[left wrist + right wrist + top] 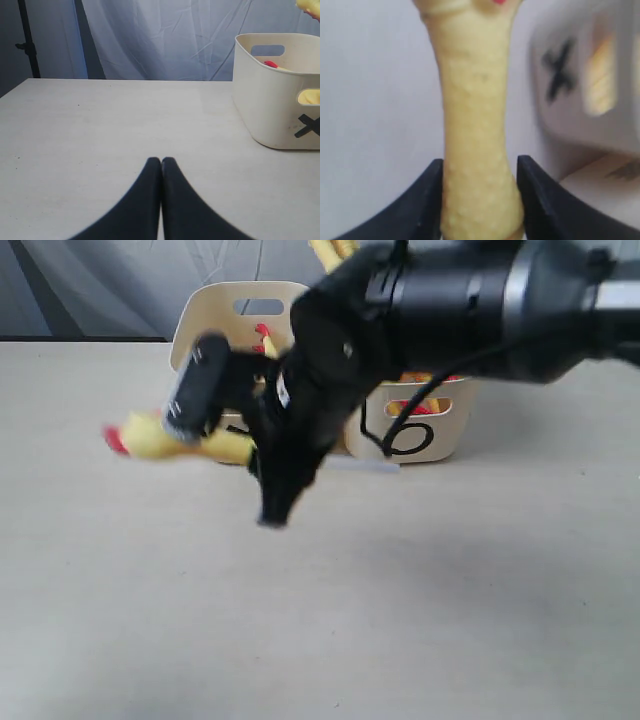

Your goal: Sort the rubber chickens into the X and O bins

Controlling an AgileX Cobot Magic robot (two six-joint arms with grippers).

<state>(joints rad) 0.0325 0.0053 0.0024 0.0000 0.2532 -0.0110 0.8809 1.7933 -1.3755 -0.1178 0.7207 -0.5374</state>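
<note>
— How many bins do you see?
— I count two, the X bin and the O bin, side by side at upper centre.
— And chickens?
— One rubber chicken, clamped in my right gripper at centre left; those inside the bins I can't count. My left gripper is pressed together, empty

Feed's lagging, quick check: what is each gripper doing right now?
Left gripper: shut, holding nothing.
Right gripper: shut on a rubber chicken.

X bin left of O bin, chicken in front
</note>
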